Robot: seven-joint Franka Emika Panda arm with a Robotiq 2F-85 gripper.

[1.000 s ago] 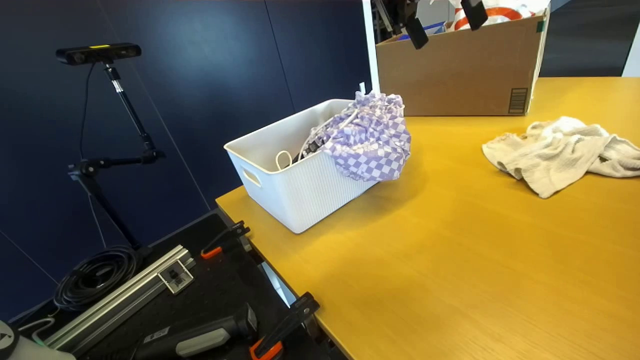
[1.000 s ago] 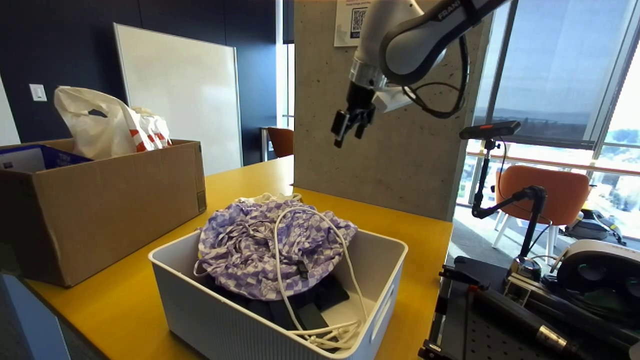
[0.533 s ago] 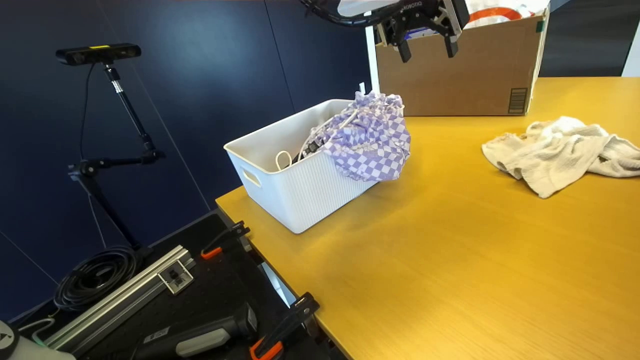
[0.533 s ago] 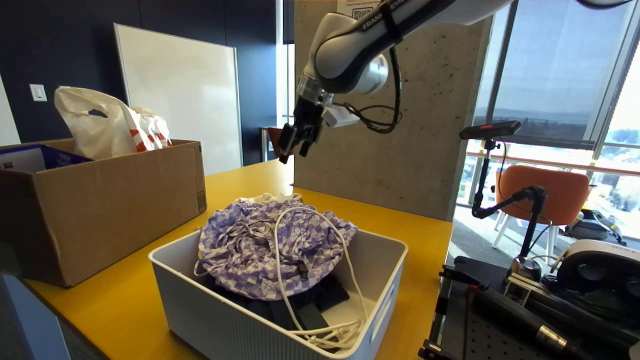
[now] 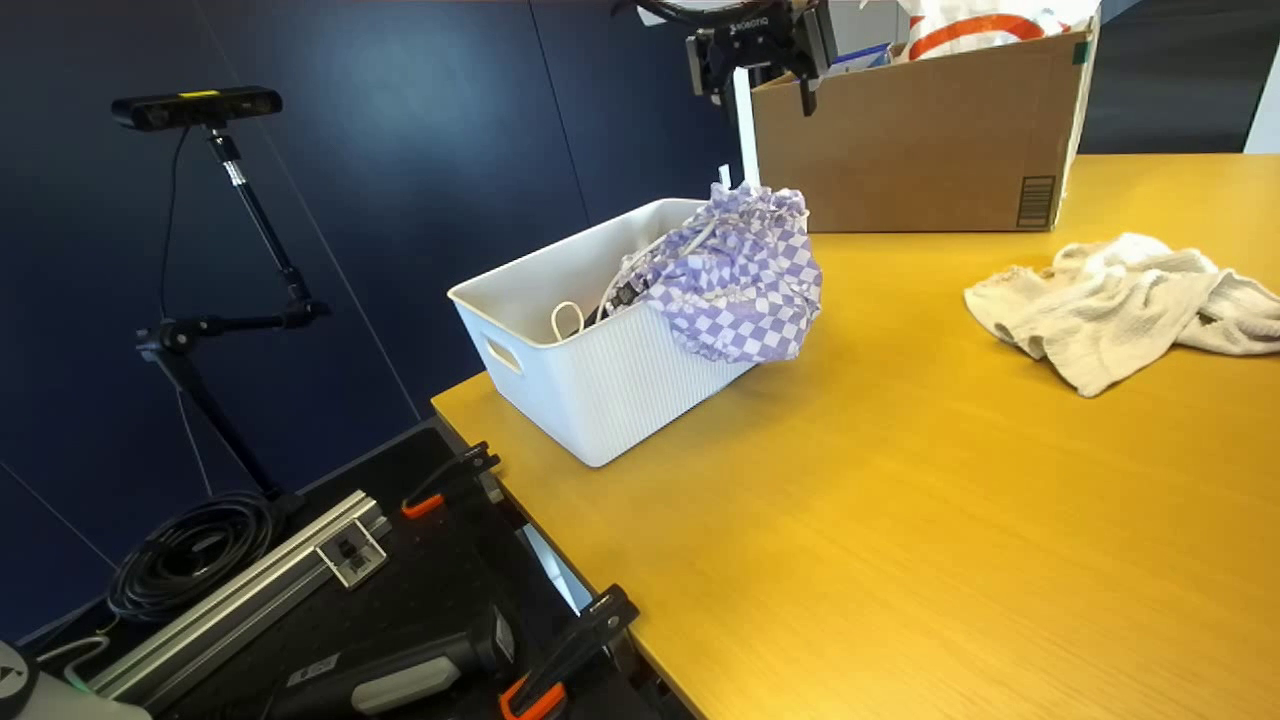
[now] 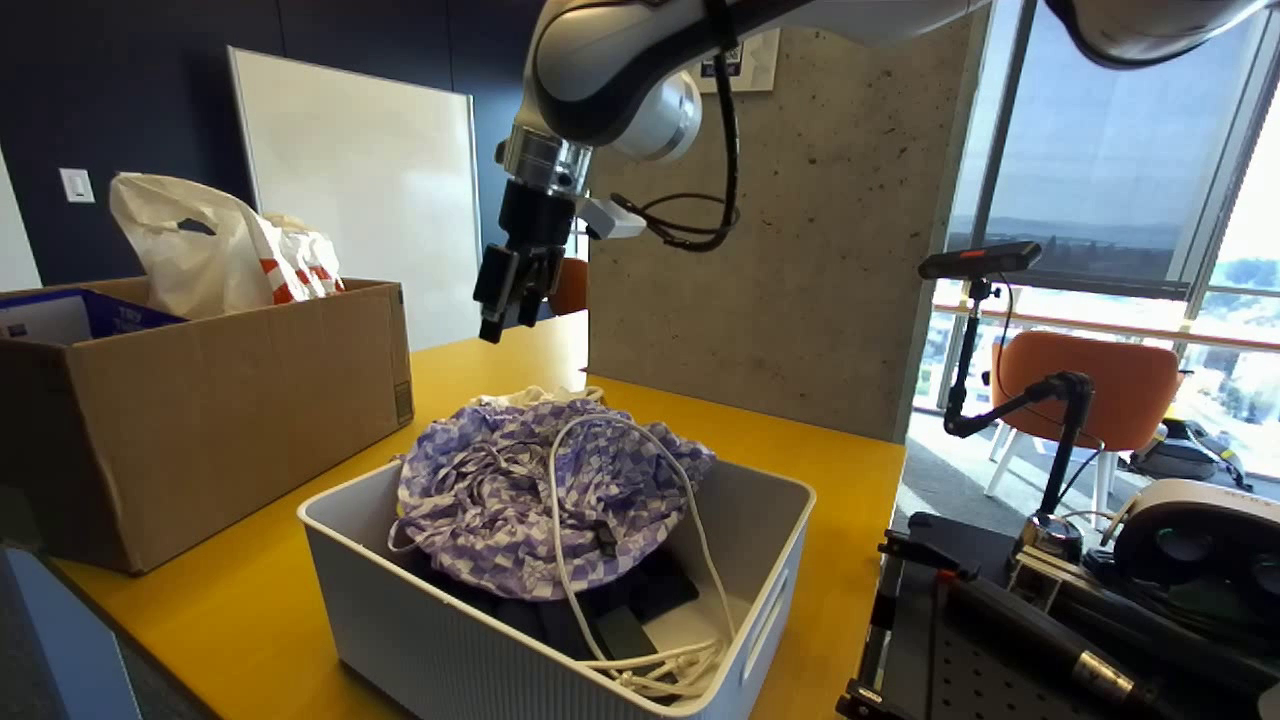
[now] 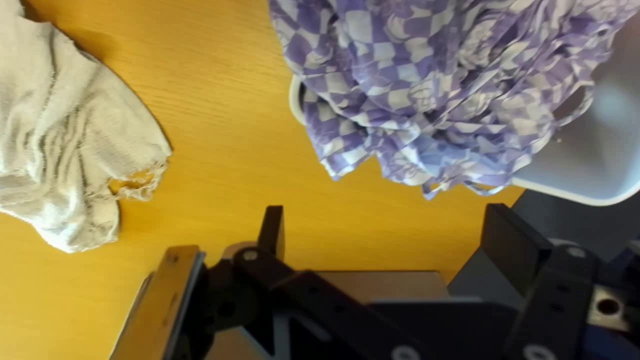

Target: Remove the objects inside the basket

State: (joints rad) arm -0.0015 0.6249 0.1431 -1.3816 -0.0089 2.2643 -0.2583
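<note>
Arm (image 6: 640, 50) has swung in toward the basket (image 5: 650, 390) over the last second, gripper (image 7: 385, 225) along with it; from where I stand, the basket itself hasn't budged. Concrete pillar (image 6: 790, 290) next to the yellow table (image 5: 900, 550). Brown cardboard box (image 5: 920, 150) on the table, near the basket, white plastic bag (image 6: 205, 260) poking out its top. Black camera (image 5: 200, 107) on a jointed stand (image 5: 245, 323), off past the table's edge. Basket: white, rectangular, upright on the table close to its edge, handle slot in the short side. Lilac-and-white checked garment (image 5: 745, 300): bunched up, part inside the basket, part over the rim and hanging down outside. Cream cloth (image 5: 1120, 310): crumpled on the table, well apart from the basket. Gripper is unclenched, fingers (image 7: 515, 250) spread wide, up higher than the garment in both exterior views and clear of it; whether it's straight overhead, can't tell. Dark stuff (image 6: 670, 585) under the garment, inside the basket, too shadowed to name. White cord (image 6: 556, 515) looped across the garment, more of it coiled down inside the basket. Tiny black piece (image 6: 605, 540) against the garment, can't make out what.
</note>
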